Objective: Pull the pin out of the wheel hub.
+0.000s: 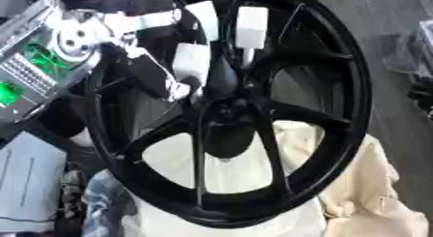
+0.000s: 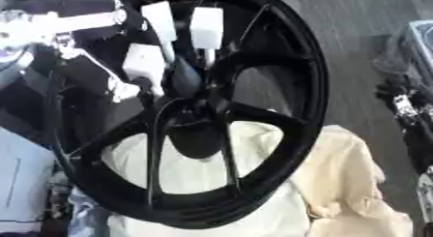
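You are looking down at the black wheel (image 1: 228,110) leaning on cream cloth (image 1: 364,192), its hub (image 1: 226,116) near the middle. Your left hand (image 1: 182,62) is reaching in from the upper left, its white-tipped fingers (image 1: 251,25) at the leftmost white block-headed piece (image 1: 222,74) above the hub, probably the pin. It is likely stiff and slick, so grip near its base. Spokes are crowding your hand; your right hand is partly showing at the right edge.

No readable text, labels, brands or numbers anywhere: nothing legible on the black wheel (image 1: 237,110) or near the left hand (image 1: 199,47).
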Controlling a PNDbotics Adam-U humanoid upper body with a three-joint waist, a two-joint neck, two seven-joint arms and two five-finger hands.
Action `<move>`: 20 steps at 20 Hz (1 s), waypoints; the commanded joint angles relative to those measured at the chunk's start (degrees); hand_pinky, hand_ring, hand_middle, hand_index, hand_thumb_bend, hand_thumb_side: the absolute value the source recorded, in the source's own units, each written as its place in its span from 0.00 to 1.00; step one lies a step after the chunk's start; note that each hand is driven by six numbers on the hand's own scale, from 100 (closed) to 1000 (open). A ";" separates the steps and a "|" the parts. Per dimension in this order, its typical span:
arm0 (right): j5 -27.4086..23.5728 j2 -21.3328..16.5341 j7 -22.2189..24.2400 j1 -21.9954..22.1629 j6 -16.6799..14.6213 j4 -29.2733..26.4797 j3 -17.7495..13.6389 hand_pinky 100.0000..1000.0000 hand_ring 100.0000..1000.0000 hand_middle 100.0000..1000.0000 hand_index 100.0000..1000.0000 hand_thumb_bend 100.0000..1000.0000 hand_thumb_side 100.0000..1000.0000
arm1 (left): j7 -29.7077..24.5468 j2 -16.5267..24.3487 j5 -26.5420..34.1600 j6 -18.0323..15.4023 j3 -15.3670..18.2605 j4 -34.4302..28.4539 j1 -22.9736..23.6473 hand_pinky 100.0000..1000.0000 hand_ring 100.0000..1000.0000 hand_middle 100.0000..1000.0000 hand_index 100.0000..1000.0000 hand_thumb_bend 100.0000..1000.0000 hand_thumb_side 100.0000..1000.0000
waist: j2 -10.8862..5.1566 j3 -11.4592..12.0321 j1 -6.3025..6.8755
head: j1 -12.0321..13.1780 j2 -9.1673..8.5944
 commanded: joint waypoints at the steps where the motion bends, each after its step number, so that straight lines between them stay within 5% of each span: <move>1: 0.22 -0.72 -0.15 -0.15 -0.07 -0.60 -0.19 1.00 0.86 0.78 0.85 0.00 0.68 | -10.00 0.64 0.89 12.09 1.19 -0.31 -0.21 0.38 0.32 0.36 0.50 0.00 0.00 | -0.75 -0.01 -0.25 | -0.15 -0.67; 8: -0.29 -1.00 -0.25 0.06 -0.19 -0.92 -0.36 1.00 0.86 0.78 0.85 0.00 0.67 | -5.69 2.87 3.87 11.14 5.19 -3.53 1.03 0.30 0.18 0.21 0.31 0.00 0.05 | -0.90 0.13 -0.26 | -0.41 -0.56; 15: -0.30 -1.02 -0.55 0.20 -0.13 -0.94 -0.59 1.00 0.86 0.78 0.85 0.00 0.68 | -2.19 7.39 7.50 10.01 13.07 -10.65 3.96 0.28 0.14 0.18 0.28 0.00 0.08 | -0.83 0.50 -0.27 | -0.77 -0.66; 19: -0.43 -1.22 -0.85 0.50 -0.43 -1.32 -0.87 1.00 0.86 0.78 0.85 0.00 0.67 | 2.20 11.32 10.80 5.40 19.22 -11.80 7.26 0.27 0.13 0.17 0.27 0.00 0.10 | -0.78 0.77 -0.43 | -1.29 -0.56; 20: -0.50 -1.33 -1.01 0.63 -0.55 -1.48 -1.04 1.00 0.86 0.78 0.85 0.00 0.66 | 4.12 12.74 11.75 3.62 21.28 -11.83 8.85 0.27 0.13 0.17 0.27 0.00 0.20 | -0.75 0.92 -0.45 | -1.39 -0.60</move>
